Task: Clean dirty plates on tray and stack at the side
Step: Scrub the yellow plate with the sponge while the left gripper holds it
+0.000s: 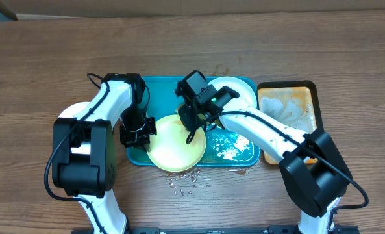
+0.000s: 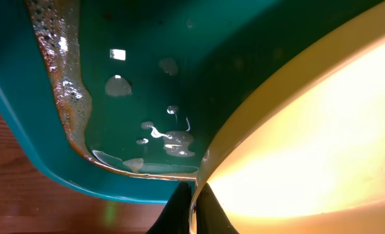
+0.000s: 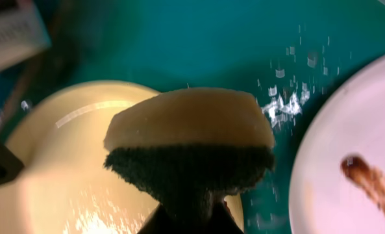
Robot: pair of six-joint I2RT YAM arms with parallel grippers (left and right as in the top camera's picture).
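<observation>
The pale yellow-green plate lies at the front left of the teal tray, overhanging its front rim. My left gripper is shut on the plate's left rim; the plate fills the right of the left wrist view. My right gripper is shut on a yellow sponge with a dark green scrub side, held just above the yellow-green plate. A white plate with a brown smear lies at the tray's back right, partly under my right arm. A third, white plate is visible at the left, partly under my left arm.
A smaller black-rimmed orange-brown tray with foam stands right of the teal tray. Soap foam and water lie on the teal tray floor and along its corner. Water drops spot the table in front.
</observation>
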